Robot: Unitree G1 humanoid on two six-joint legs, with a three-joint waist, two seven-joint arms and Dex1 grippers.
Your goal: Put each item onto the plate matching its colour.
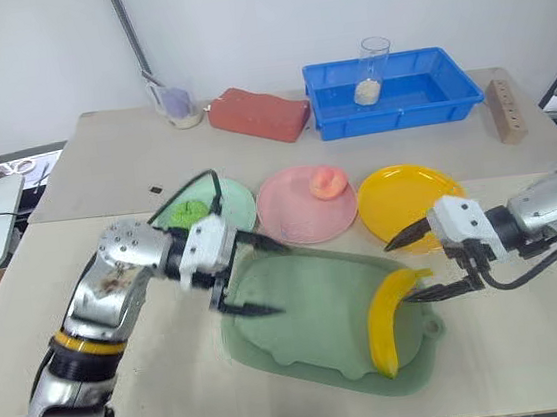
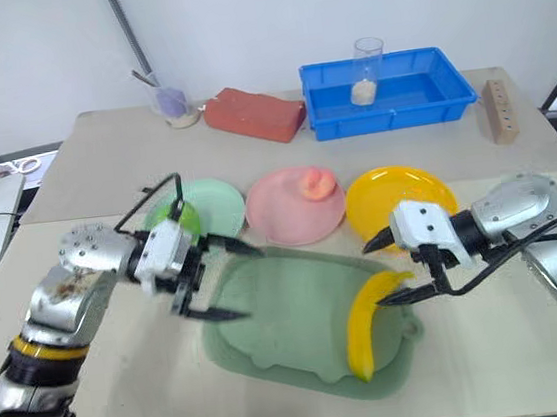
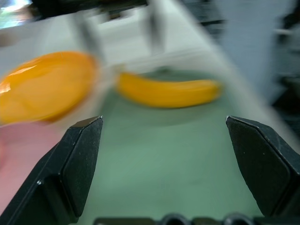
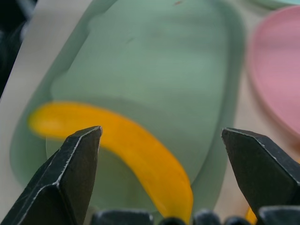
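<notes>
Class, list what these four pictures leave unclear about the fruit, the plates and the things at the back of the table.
- Apple: partly hidden behind the left pincer, left eye view.
- Yellow plate and banana: smeared by blur, left wrist view.
- Pink plate: cut off by the edge, right wrist view.
- Pale stuff in the glass: too small to identify.

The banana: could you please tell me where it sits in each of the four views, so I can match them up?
Left eye view: banana on the right side of the green tray, below the right gripper.
Right eye view: same spot.
Left wrist view: beyond the open fingers, beside the yellow plate.
Right wrist view: curving between the open fingers.
Shared landmark: the green tray.
</notes>
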